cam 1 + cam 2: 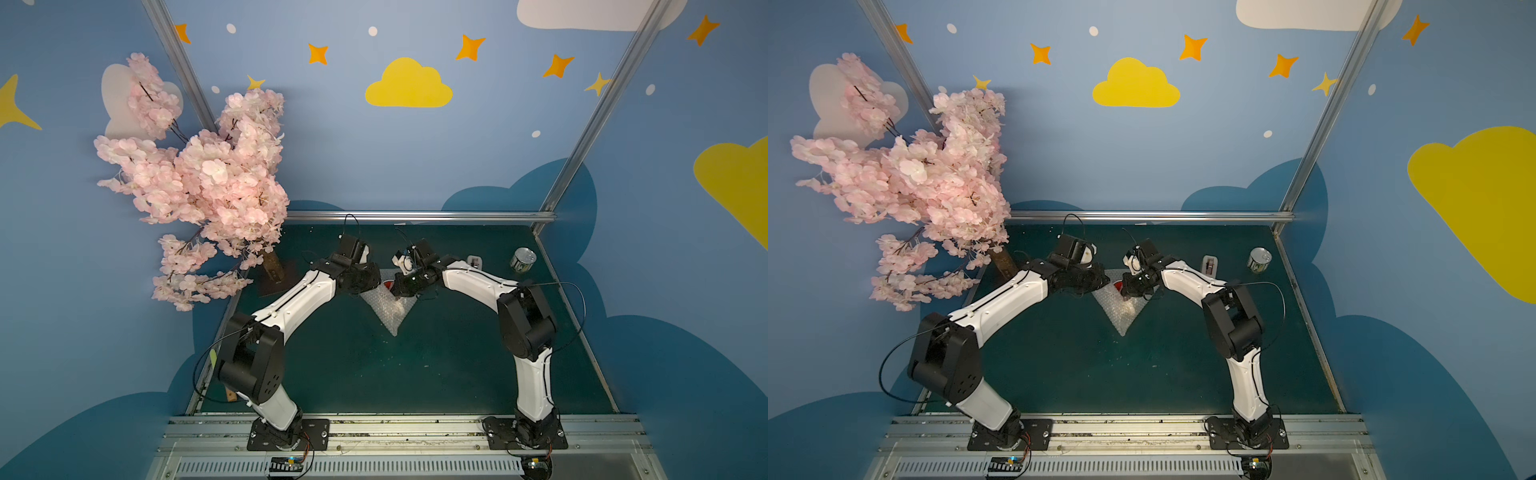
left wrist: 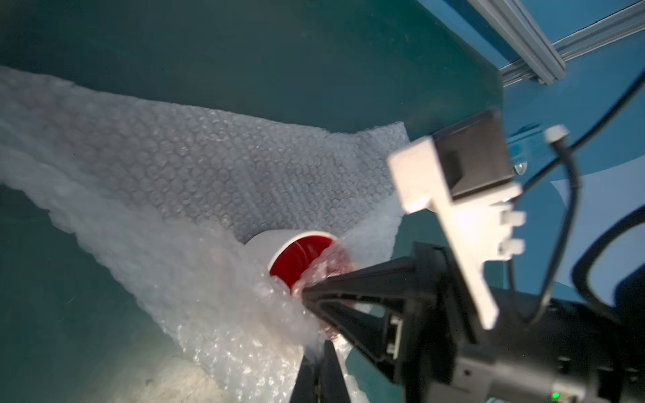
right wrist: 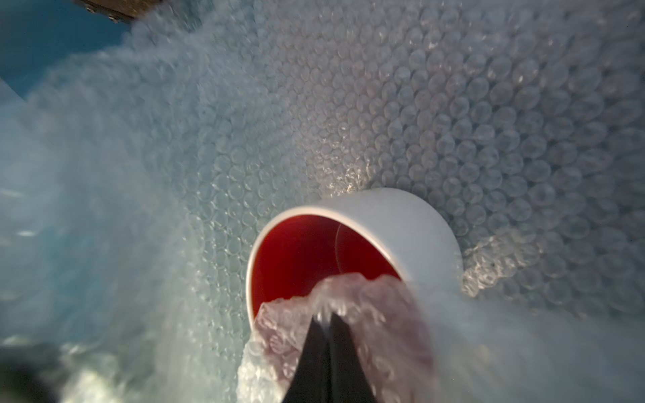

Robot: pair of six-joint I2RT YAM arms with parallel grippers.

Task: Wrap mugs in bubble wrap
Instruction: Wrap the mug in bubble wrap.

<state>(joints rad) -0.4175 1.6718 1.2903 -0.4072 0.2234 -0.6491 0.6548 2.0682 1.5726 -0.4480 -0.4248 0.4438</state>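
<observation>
The mug [image 3: 401, 230], cream outside and red inside, rests on the bubble wrap [image 3: 419, 104] with its mouth turned towards both grippers; its handle is hidden. My right gripper [image 3: 324, 319] is shut on a bunched edge of the wrap at the mug's mouth. In the left wrist view, my left gripper [image 2: 318, 343] is shut on a crumpled fold of bubble wrap [image 2: 209, 167] beside the mug [image 2: 279, 244]. In both top views the two wrists meet over the mug [image 1: 388, 285] [image 1: 1119, 286], and a corner of the bubble wrap [image 1: 388, 311] [image 1: 1121, 311] points towards the front.
A silver can [image 1: 523, 259] [image 1: 1259, 259] and a small white tape dispenser [image 1: 474, 262] [image 1: 1209, 264] stand at the back right of the green table. A pink blossom tree [image 1: 199, 183] overhangs the back left. A metal rail [image 1: 415, 216] bounds the far edge.
</observation>
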